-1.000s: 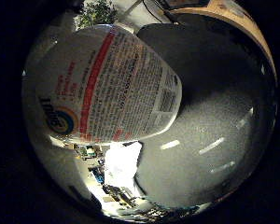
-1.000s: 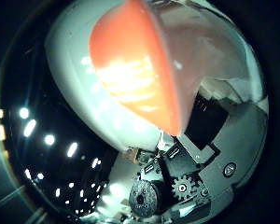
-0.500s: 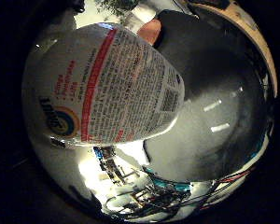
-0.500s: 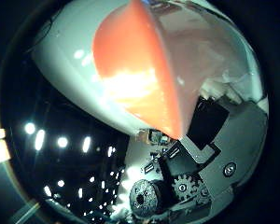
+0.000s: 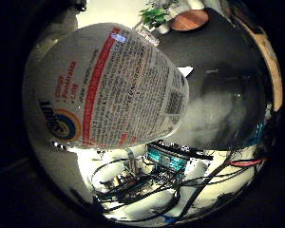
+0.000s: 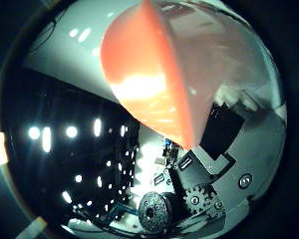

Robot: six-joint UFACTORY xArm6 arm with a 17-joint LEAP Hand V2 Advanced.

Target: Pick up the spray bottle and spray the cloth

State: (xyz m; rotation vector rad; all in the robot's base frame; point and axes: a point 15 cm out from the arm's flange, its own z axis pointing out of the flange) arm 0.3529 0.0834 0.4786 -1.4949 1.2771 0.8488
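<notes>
The spray bottle (image 5: 109, 90) fills much of the little finger side view: a white body with a label in red and dark print, close against the palm. Its orange spray head (image 6: 149, 84) fills the upper part of the thumb side view. White, black and geared parts of my right hand (image 6: 224, 169) lie right against the head, with the fingers curled round the bottle. The bottle is held up off the dark tabletop (image 5: 228, 95). A corner of the white cloth shows just right of the bottle in the little finger side view.
A green plant (image 5: 154, 16) and a round wooden piece (image 5: 190, 19) stand at the far side of the dark tabletop. A corner of the white cloth (image 5: 185, 71) lies on it. Equipment with a teal panel (image 5: 166, 159) sits past the table's edge. Ceiling lights (image 6: 70, 132) show behind the spray head.
The bottle has kept its place against the palm while the background has swung round: the hand has turned with the bottle, bringing the teal panel into view.
</notes>
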